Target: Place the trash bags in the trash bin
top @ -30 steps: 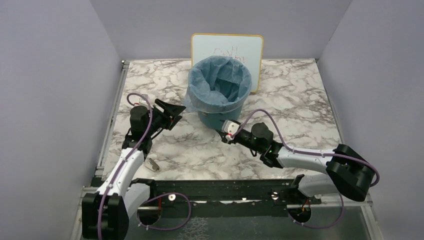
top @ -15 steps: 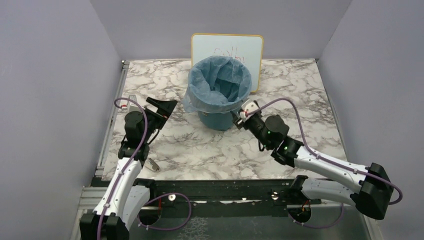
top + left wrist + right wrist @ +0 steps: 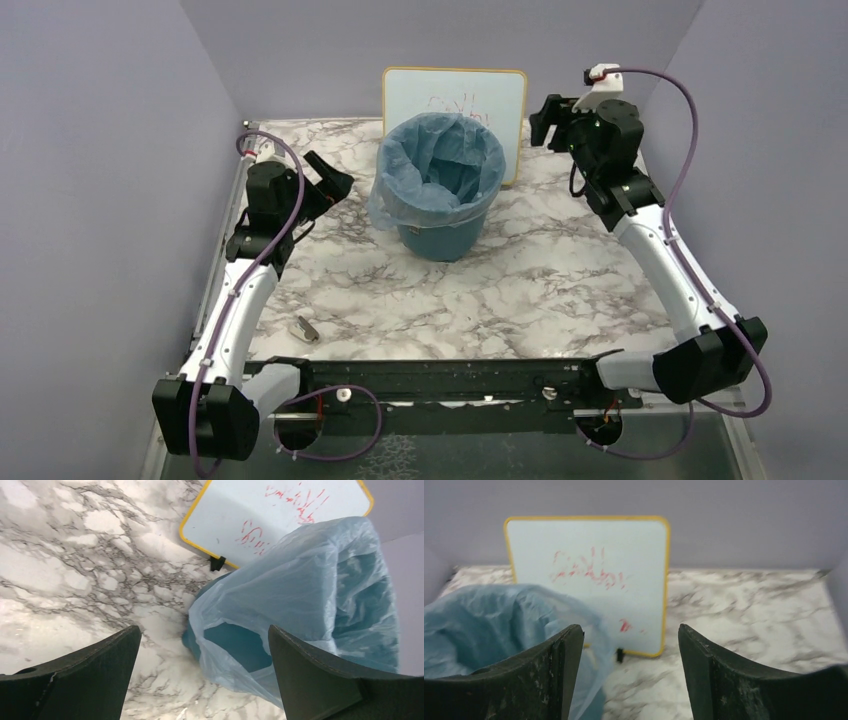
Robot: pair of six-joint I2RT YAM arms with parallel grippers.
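With both the left hand (image 3: 335, 186) and right hand (image 3: 540, 118) open and empty, the thin, light, crinkly bag (image 3: 440, 170) lining the bin (image 3: 440, 238) near the table's back edge looks best pinched at its loose overhanging rim.

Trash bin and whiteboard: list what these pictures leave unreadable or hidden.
- Bin floor: hidden in every view by the blue bag lining it.
- Whiteboard lower part: blocked by the bin and bag in the top view.
- Red scribble on the whiteboard: smeared and too faint to read in both wrist views.
- Small object near the left arm: too small to identify in the top view.
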